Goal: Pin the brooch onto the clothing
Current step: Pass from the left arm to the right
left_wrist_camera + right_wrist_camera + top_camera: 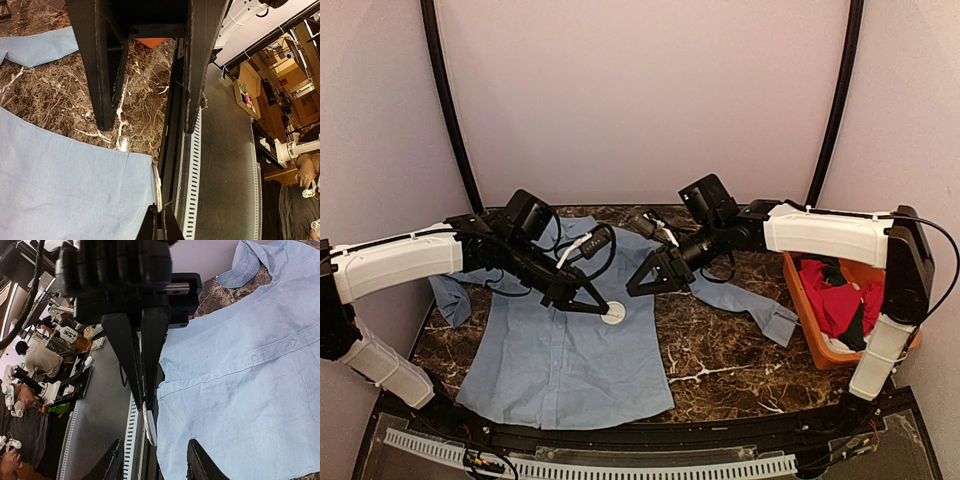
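The light blue shirt (560,350) is lying flat and face up on the dark marbled surface (720,350), its hem pointing toward the arm bases and its collar toward the back wall. One sleeve is trailing out to the right, toward an orange bin (798,312) that is holding a red garment (832,298).

A little farther in, between the shirt's button strip and its right-hand side edge and about halfway up the body, the left pincer (604,306) is reaching down with its fingers pressed together, pinching the brooch (613,313), a small white disc. In the wrist views the disc is showing edge-on, right at the border where cloth is giving way to the table's dark front rail. It is not touching the cloth.

Just beyond it, the right pincer (644,289) is hanging over the surface beside the shirt's edge, its fingers spread and gripping nothing. Its tips are pointing toward the brooch and standing near it but apart.

Farther back, the collar is lying open between the two forearms.
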Robot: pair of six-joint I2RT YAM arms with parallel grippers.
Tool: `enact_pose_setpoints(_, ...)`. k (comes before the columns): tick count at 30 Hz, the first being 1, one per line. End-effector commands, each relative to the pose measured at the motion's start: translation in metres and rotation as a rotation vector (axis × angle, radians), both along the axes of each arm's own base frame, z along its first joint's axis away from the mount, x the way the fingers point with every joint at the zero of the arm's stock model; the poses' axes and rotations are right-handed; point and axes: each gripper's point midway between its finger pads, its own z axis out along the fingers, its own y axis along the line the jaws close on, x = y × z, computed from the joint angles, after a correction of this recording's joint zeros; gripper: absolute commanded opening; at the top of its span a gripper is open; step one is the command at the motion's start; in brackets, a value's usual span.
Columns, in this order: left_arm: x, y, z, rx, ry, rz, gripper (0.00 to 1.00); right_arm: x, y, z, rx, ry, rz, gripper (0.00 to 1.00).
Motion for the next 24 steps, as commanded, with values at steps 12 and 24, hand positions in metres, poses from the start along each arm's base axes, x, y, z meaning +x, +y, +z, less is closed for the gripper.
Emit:
enact_pose_setpoints(12,-0.005,-0.002,0.007,-0.034,0.003,-0.02,0.01,-0.014,0.031,-0.01,0.021,-0.019,0.092,0.31)
enact_pose_setpoints(24,-0.006,-0.002,0.003,-0.033,0.009,-0.02,0.01,-0.024,0.026,-0.012,0.035,-0.029,0.133,0.25)
